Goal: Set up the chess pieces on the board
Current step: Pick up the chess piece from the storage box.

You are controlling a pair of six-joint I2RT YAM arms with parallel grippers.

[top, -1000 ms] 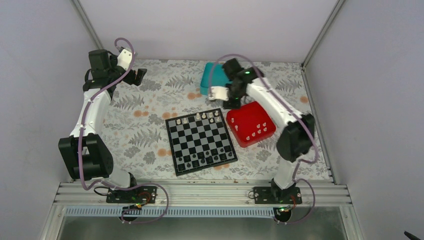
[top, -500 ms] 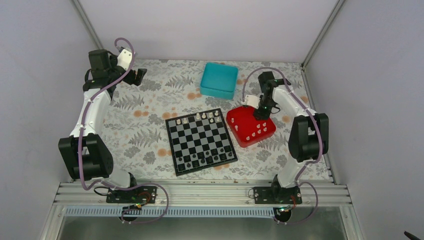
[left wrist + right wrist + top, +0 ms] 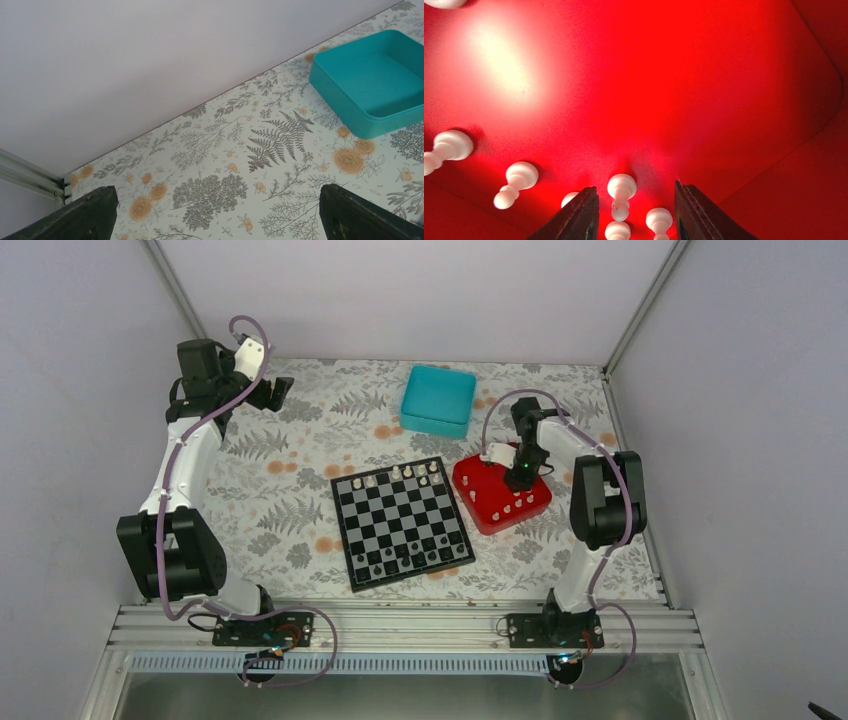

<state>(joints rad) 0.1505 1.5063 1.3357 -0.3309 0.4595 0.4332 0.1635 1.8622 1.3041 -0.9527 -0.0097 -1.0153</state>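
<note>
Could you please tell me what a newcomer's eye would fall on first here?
The bright red tray right of the chessboard stands out, with the right claw down inside it, open either side of one of the scattered white pawns. Next comes the chessboard at the centre, white pieces lining its far edge and dark pieces its near edge.

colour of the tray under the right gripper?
Solid red tray, best seen in the right wrist view; white chess pieces lie on it.
</note>
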